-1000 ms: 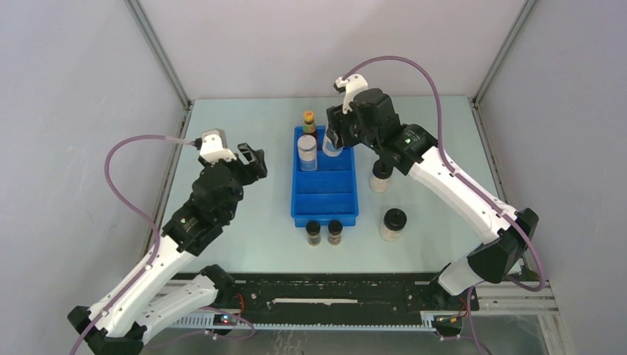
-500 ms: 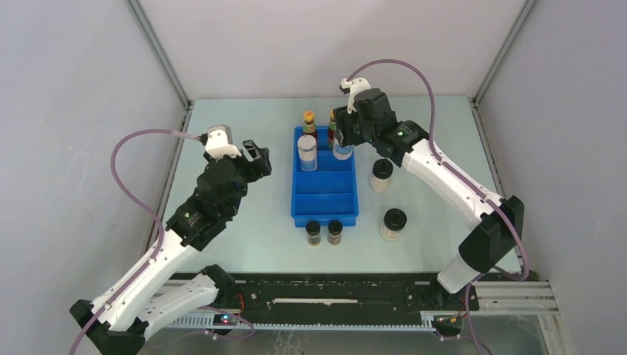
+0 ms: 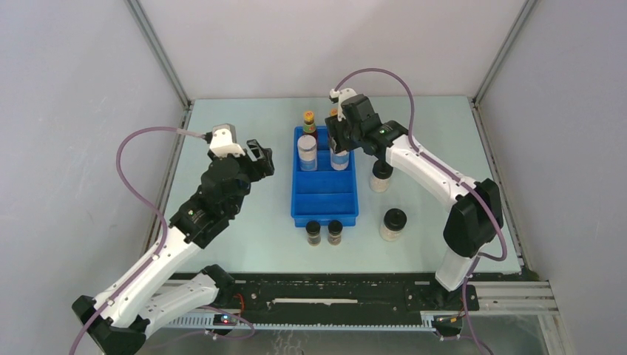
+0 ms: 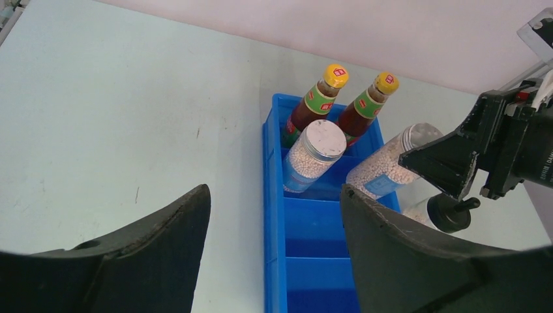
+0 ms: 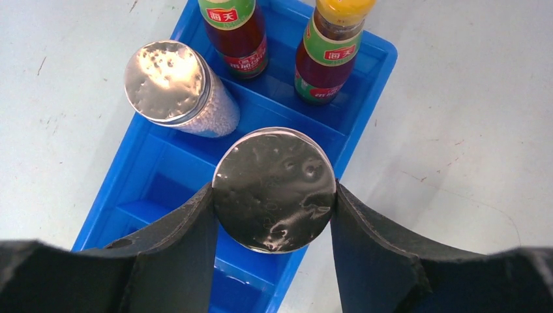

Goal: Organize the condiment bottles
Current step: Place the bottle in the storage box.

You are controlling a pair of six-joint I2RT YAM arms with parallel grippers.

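Observation:
The blue tray (image 3: 325, 211) holds two red sauce bottles (image 5: 233, 32) (image 5: 326, 55) with yellow caps in its far compartment. One grey-lidded jar (image 5: 171, 83) stands in the left of the second compartment. My right gripper (image 5: 272, 189) is shut on the lid of the other grey-lidded jar (image 3: 340, 157), held upright in the right of that compartment; whether it rests on the floor is unclear. My left gripper (image 4: 274, 192) hangs open and empty left of the tray (image 4: 306, 261). Two pale black-lidded jars (image 3: 381, 176) (image 3: 392, 223) stand right of the tray. Two tiny dark jars (image 3: 313, 232) (image 3: 335, 231) stand at its near end.
The tray's two near compartments (image 4: 319, 261) hold nothing. Grey enclosure walls rise along the left, right and far table edges (image 3: 177, 148). The black rail (image 3: 325, 292) with both arm bases runs along the near edge.
My right gripper has carried the grey-lidded jar down, into the tray beside the other jar. The left arm has edged slightly toward the tray.

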